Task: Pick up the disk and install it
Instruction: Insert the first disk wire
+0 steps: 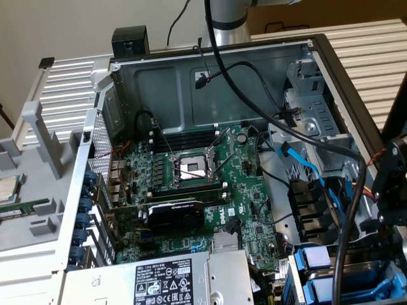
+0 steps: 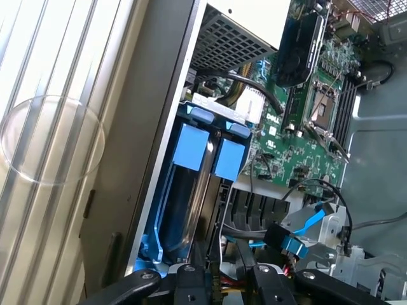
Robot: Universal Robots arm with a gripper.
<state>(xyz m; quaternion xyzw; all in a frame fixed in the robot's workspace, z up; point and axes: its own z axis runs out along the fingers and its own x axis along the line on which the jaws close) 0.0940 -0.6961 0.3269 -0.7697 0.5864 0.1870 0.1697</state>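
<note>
We take the disk [image 2: 181, 190] to be the nearer of two blue carriers; the other carrier [image 2: 229, 159] sits just beside it. Both stand in the computer case [image 1: 191, 82], at its near corner on the exterior view's right. The disk's long axis runs from its pale tab toward the gripper [image 2: 226, 279] above. The jaws stand partly apart, holding nothing.

A black-and-white label [image 1: 166, 284] is stuck on the silver-grey metal power supply box [image 1: 219, 267], at the edge of the open grey computer case [image 1: 172, 82] nearest the exterior camera. It reads DELL above rows of certification marks, and its fine print is too small to read. The black graphics card [image 1: 175, 217] on the green motherboard [image 1: 254, 235] carries a strip that seems to say NVIDIA. In the wrist view, white DELL lettering [image 2: 273, 119] is printed on that board.
</note>
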